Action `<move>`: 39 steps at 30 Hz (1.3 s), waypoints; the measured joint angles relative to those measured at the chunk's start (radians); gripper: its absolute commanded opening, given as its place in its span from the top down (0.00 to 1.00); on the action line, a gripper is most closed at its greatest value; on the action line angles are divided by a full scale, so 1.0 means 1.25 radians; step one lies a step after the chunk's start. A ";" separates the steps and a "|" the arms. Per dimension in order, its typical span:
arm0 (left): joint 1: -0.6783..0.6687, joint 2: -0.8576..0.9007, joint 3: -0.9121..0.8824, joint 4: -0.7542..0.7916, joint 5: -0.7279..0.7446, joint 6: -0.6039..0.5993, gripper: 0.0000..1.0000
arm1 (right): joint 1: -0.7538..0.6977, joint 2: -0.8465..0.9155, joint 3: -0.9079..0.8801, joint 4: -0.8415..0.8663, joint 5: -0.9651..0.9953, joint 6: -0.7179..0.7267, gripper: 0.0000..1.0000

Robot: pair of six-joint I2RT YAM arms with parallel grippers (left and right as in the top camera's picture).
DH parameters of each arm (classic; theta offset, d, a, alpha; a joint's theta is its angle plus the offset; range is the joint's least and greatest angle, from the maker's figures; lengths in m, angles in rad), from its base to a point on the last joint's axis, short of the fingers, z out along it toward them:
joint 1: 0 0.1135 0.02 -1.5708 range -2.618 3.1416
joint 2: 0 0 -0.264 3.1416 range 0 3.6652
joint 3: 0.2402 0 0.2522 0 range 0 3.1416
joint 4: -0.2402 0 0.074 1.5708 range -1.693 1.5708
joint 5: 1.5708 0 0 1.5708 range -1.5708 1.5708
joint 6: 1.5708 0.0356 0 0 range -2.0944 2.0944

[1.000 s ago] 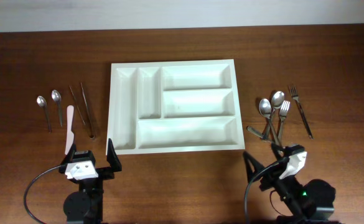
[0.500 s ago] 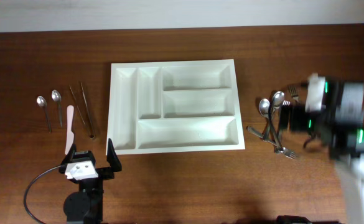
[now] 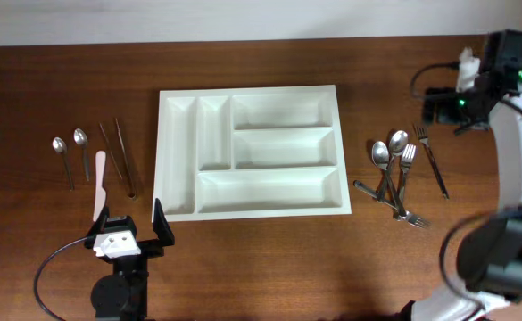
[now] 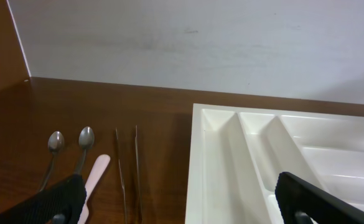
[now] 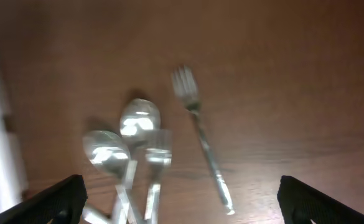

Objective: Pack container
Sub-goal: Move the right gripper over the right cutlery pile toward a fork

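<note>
I have the container [image 3: 269, 189] lying flat in the middle of the desk [image 3: 29, 80], all five of its compartments bare. My left gripper [image 3: 129, 221] sits at the container's near left corner with its fingers spread wide and nothing between them. One finger [image 3: 160, 217] is right at the near rim there. In the left wrist view the container's left wall and its two narrow compartments run away from that gripper.

My right gripper [image 5: 180, 204] is raised over the desk to the right of the container, well apart from it. Its fingers are also apart and hold nothing. In the blurred right wrist view it looks down on a lone fork [image 5: 199, 140] and a tangle of spoons and forks [image 3: 393, 169]. Both lie on the desk to the right of the container, the tangle closer to it.

Left of the container lie two small spoons [image 3: 71, 153], a pair of thin tongs [image 3: 120, 160] and a pale flat utensil [image 3: 100, 183], none touching the rim.
</note>
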 measured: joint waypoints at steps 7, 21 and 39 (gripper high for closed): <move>0.000 0.000 0.000 0.000 0.000 0.000 0.01 | -0.077 0.109 0.000 0.023 -0.001 -0.059 0.01; 0.000 0.000 0.000 0.000 0.000 0.000 0.01 | -0.081 0.217 0.000 0.073 -0.061 -0.180 0.18; 0.000 0.000 0.000 0.000 0.000 0.000 0.01 | -0.053 0.303 0.002 0.074 -0.028 -0.179 0.40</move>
